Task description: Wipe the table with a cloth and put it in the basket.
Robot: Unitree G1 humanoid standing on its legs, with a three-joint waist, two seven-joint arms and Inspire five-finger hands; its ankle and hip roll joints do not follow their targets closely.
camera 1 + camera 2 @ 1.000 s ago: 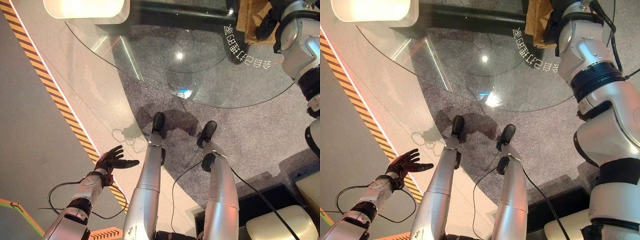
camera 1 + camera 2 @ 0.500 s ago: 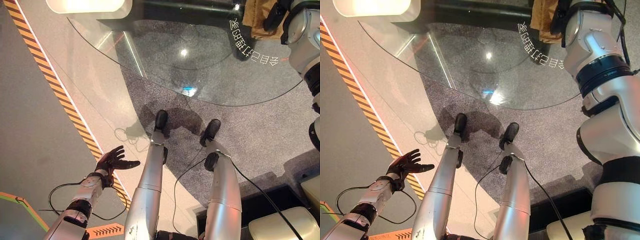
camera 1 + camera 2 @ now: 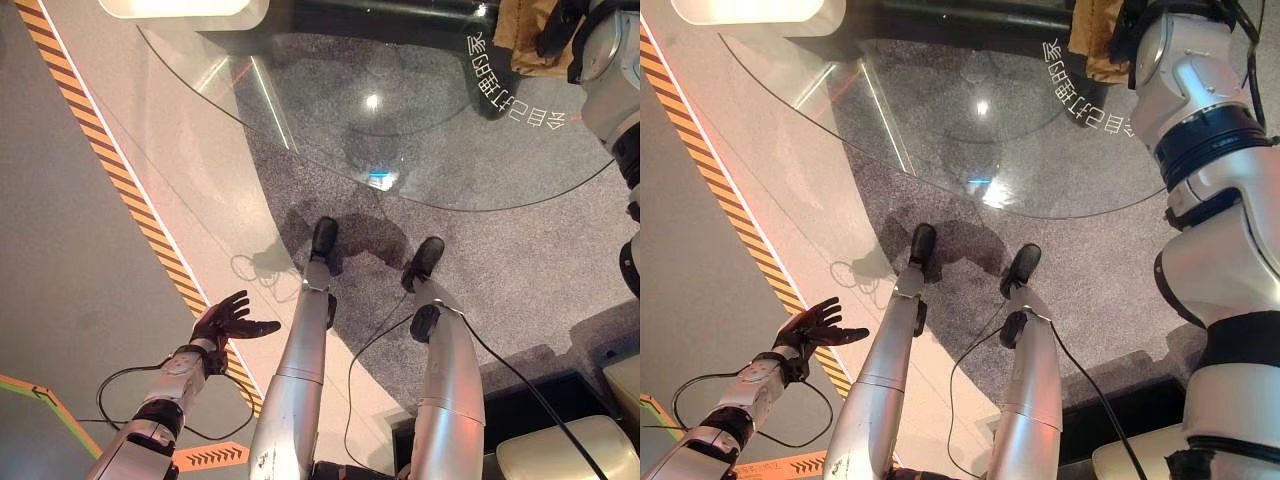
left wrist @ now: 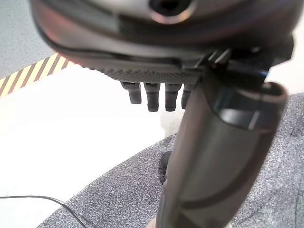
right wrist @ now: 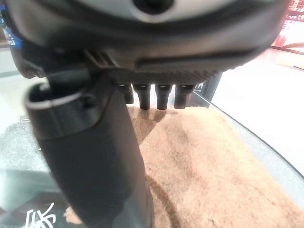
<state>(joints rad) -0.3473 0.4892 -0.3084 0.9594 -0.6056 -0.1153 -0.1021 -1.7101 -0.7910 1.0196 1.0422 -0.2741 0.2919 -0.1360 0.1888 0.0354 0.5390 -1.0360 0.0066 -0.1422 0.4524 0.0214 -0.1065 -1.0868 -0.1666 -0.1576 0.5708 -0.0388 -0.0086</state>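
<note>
The round clear glass table (image 3: 430, 140) spreads ahead of me, its far right part beneath my right fingers; my eye views take in part of its curved edge, while my right wrist view shows just a sliver of rim beside the cloth. The brown fuzzy cloth (image 5: 199, 171) lies flat on that glass, directly beneath and beyond my right fingers (image 5: 161, 97); in the eye views I catch one tan corner of it by my right arm. My right hand (image 5: 142, 71) hovers over the cloth, fingers straight and released, thumb out to the side, gripping nothing; my right wrist view shows this. My left hand (image 3: 228, 322) hangs low, well apart from the table, over the yellow-and-black striped floor tape (image 3: 150, 240), fingers spread loose and empty.
</note>
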